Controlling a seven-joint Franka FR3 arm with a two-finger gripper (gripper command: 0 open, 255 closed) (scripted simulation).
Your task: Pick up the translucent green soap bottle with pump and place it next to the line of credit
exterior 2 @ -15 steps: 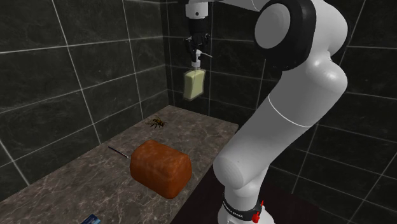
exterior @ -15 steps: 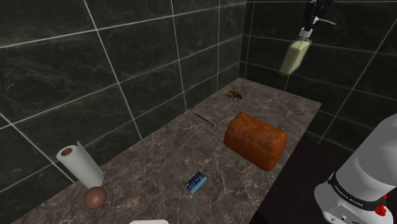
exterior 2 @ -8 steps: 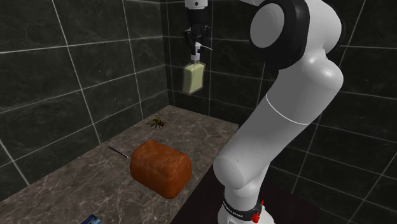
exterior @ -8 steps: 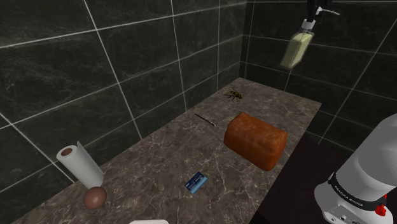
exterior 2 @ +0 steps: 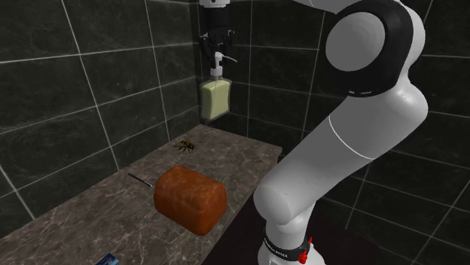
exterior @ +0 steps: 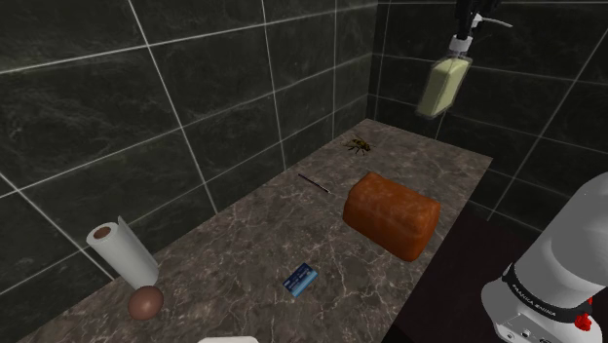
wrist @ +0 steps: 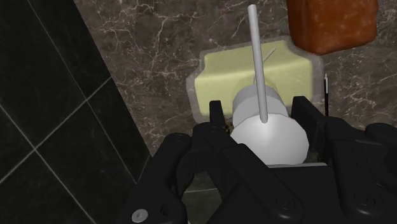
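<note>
A pale yellow-green translucent soap bottle (exterior: 440, 86) (exterior 2: 215, 99) with a grey-white pump hangs high over the far end of the marble counter (exterior: 244, 248). My black gripper (exterior: 466, 21) (exterior 2: 217, 45) is shut on its pump collar from above. In the wrist view the fingers (wrist: 217, 118) clasp the grey pump cap (wrist: 267, 130), and the bottle body (wrist: 242, 73) hangs below them. A small blue card (exterior: 301, 279) (exterior 2: 109, 260) lies flat near the counter's front part, far from the bottle.
A brown loaf-shaped block (exterior: 391, 214) (exterior 2: 190, 197) (wrist: 331, 24) sits mid-counter. An insect figure (exterior: 358, 146) (exterior 2: 184, 146) and a thin dark stick (exterior: 315, 182) lie toward the back wall. A paper towel roll (exterior: 122, 250) and a brown ball (exterior: 146, 303) stand at the shoulder view's lower left. Dark tiled walls enclose two sides.
The gripper has carried the bottle toward the left in both exterior views, a little higher than a second ago. Everything on the counter has stayed put.
</note>
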